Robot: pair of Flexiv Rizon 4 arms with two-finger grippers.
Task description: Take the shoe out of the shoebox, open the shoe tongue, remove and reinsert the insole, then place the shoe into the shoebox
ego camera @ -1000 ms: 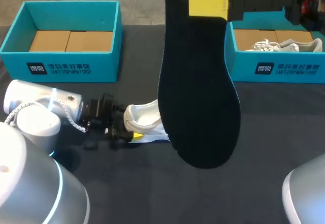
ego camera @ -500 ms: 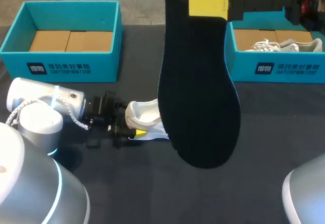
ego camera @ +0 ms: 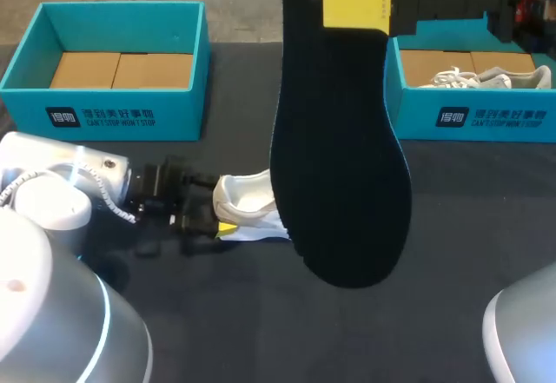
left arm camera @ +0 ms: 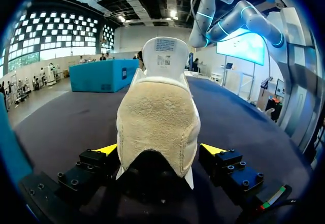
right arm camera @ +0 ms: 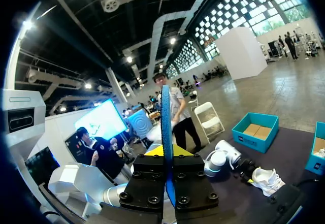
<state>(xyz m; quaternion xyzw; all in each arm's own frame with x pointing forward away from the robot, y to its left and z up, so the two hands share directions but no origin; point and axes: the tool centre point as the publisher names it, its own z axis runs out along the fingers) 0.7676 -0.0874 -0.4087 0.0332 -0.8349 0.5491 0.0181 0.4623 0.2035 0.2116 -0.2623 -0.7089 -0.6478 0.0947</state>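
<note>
A large dark insole (ego camera: 343, 166) hangs high over the table's middle, close to the head camera, and my right gripper (ego camera: 352, 5) is shut on its top end. In the right wrist view the insole (right arm camera: 166, 127) stands edge-on between the shut fingers of that gripper (right arm camera: 166, 153). Below it a white shoe (ego camera: 248, 196) lies on the dark table, partly hidden by the insole. My left gripper (ego camera: 217, 205) is open at the shoe's heel. From the left wrist, the padded heel (left arm camera: 157, 122) sits between the spread yellow fingertips (left arm camera: 109, 149) of the left gripper (left arm camera: 160, 153).
An open teal shoebox (ego camera: 117, 114) with a cardboard floor stands at the back left. A second teal shoebox (ego camera: 469, 118) at the back right holds another white shoe (ego camera: 482, 77). The table (ego camera: 234, 313) is covered in dark cloth.
My left arm edged right toward the shoe, then drew back left a little. The shoe, the insole and the right arm have stayed put.
</note>
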